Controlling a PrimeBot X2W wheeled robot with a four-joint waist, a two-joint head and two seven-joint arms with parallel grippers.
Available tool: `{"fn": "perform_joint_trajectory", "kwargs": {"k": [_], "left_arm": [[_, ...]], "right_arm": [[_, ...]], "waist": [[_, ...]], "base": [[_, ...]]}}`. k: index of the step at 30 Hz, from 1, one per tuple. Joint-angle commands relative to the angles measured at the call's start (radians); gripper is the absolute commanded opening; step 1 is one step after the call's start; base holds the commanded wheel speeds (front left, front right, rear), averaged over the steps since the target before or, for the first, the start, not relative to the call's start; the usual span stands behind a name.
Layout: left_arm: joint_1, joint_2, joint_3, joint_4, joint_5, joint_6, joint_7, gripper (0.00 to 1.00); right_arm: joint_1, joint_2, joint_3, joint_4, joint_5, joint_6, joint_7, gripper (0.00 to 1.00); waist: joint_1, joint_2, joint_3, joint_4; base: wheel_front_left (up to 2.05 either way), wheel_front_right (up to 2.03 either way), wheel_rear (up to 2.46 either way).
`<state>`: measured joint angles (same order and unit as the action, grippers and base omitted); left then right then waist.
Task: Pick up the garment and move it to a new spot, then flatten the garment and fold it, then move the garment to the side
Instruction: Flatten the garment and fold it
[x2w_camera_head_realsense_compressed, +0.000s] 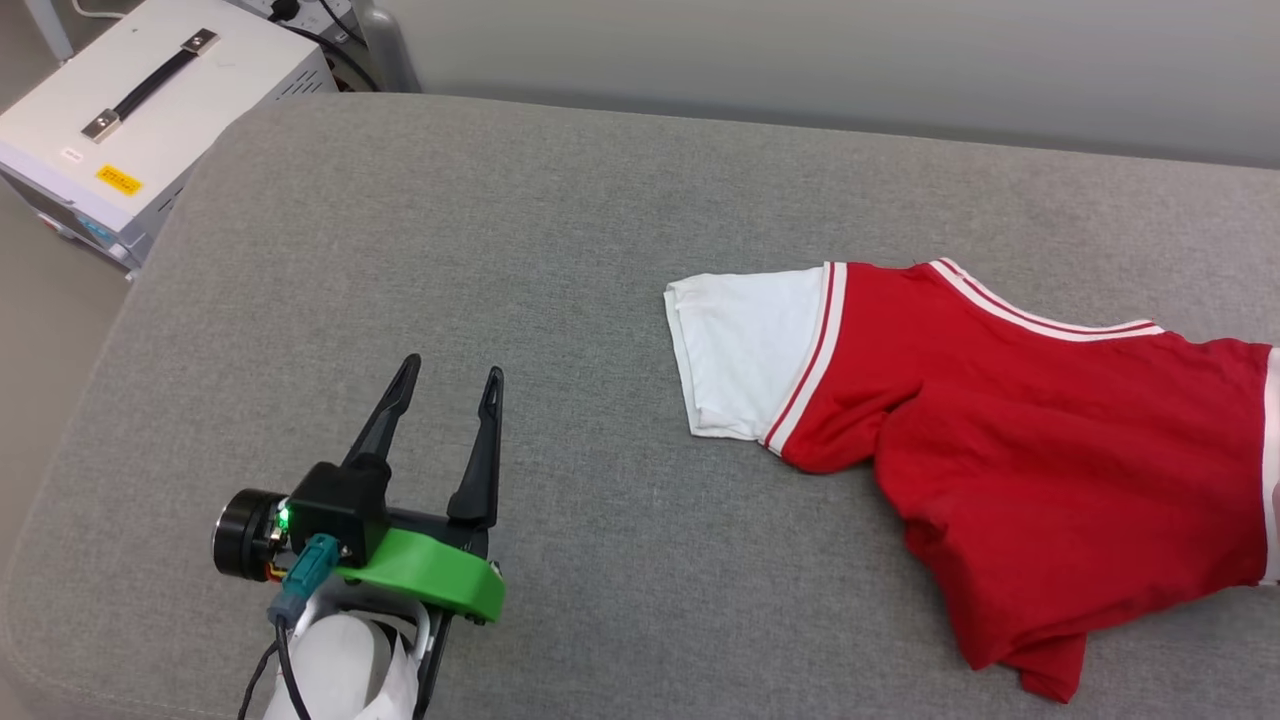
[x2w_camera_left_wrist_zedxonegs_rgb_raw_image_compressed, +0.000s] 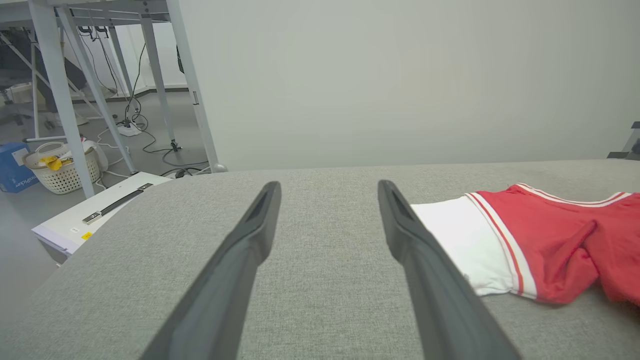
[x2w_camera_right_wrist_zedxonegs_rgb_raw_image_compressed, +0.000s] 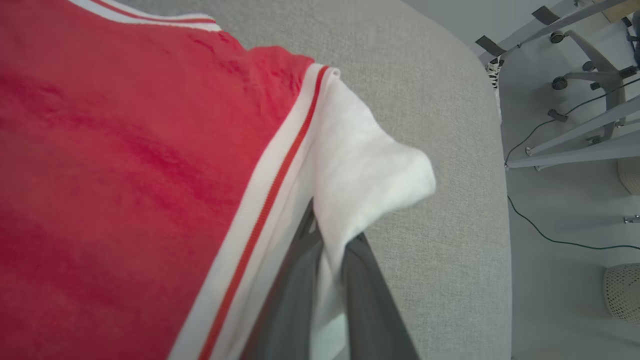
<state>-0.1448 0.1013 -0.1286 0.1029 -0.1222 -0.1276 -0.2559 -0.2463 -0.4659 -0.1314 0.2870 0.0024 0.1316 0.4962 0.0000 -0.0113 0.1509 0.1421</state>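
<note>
The garment (x2w_camera_head_realsense_compressed: 1050, 450), a red shirt with white sleeves and striped trim, lies rumpled on the right of the grey padded surface (x2w_camera_head_realsense_compressed: 500, 250), one white sleeve spread toward the middle. My left gripper (x2w_camera_head_realsense_compressed: 452, 368) rests open at the lower left, well apart from that sleeve; the left wrist view shows its gripper (x2w_camera_left_wrist_zedxonegs_rgb_raw_image_compressed: 328, 185) with nothing between the fingers and the garment (x2w_camera_left_wrist_zedxonegs_rgb_raw_image_compressed: 550, 240) off to its right. In the right wrist view my right gripper (x2w_camera_right_wrist_zedxonegs_rgb_raw_image_compressed: 332, 230) is shut on the other white sleeve of the garment (x2w_camera_right_wrist_zedxonegs_rgb_raw_image_compressed: 125, 150), cloth pinched between the dark fingers.
A white box with a black handle (x2w_camera_head_realsense_compressed: 130, 110) stands on the floor beyond the surface's far left corner. A laundry basket (x2w_camera_left_wrist_zedxonegs_rgb_raw_image_compressed: 60, 170) and metal table legs (x2w_camera_left_wrist_zedxonegs_rgb_raw_image_compressed: 195, 90) lie further off. Past the surface's right edge are chair legs (x2w_camera_right_wrist_zedxonegs_rgb_raw_image_compressed: 590, 80) and cables.
</note>
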Motion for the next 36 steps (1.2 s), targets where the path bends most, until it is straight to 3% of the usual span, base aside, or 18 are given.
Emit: {"fn": "perform_joint_trajectory", "kwargs": {"k": [1, 7, 13, 17, 28, 36], "left_arm": [[-0.008, 0.01, -0.001, 0.003, 0.004, -0.002, -0.006, 1.0], [-0.021, 0.019, -0.007, 0.011, 0.002, -0.003, -0.006, 1.0], [-0.007, 0.023, -0.011, 0.024, 0.0, -0.003, -0.006, 1.0], [0.0, 0.023, -0.012, 0.025, -0.004, -0.003, -0.006, 1.0], [0.009, 0.018, 0.012, 0.023, -0.048, -0.003, -0.006, 1.0], [-0.003, 0.041, -0.026, 0.079, -0.096, -0.003, -0.006, 1.0]], "right_arm": [[-0.006, 0.012, -0.012, 0.017, -0.026, -0.001, -0.019, 1.0], [-0.054, 0.077, -0.052, 0.09, -0.099, -0.001, -0.105, 1.0], [-0.068, 0.136, -0.047, 0.081, -0.1, -0.001, -0.223, 1.0], [-0.054, 0.182, -0.035, 0.016, -0.076, -0.001, -0.314, 1.0], [0.079, 0.382, -0.083, -0.242, 0.047, -0.001, -0.592, 1.0], [0.142, 0.409, -0.05, -0.272, 0.072, -0.001, -0.634, 1.0]], "waist": [[0.0, 0.0113, 0.016, -0.014], [0.0, 0.0113, 0.018, -0.037], [0.0, 0.0113, -0.015, -0.072], [0.0, 0.0113, -0.039, -0.098], [0.0, 0.0113, -0.056, -0.178], [0.0, 0.0113, -0.032, -0.229]], "base": [[0.0, 0.0, 0.0], [0.0, 0.0, 0.0], [0.0, 0.0, 0.0], [0.0, 0.0, 0.0], [0.0, 0.0, 0.0], [0.0, 0.0, 0.0]]}}
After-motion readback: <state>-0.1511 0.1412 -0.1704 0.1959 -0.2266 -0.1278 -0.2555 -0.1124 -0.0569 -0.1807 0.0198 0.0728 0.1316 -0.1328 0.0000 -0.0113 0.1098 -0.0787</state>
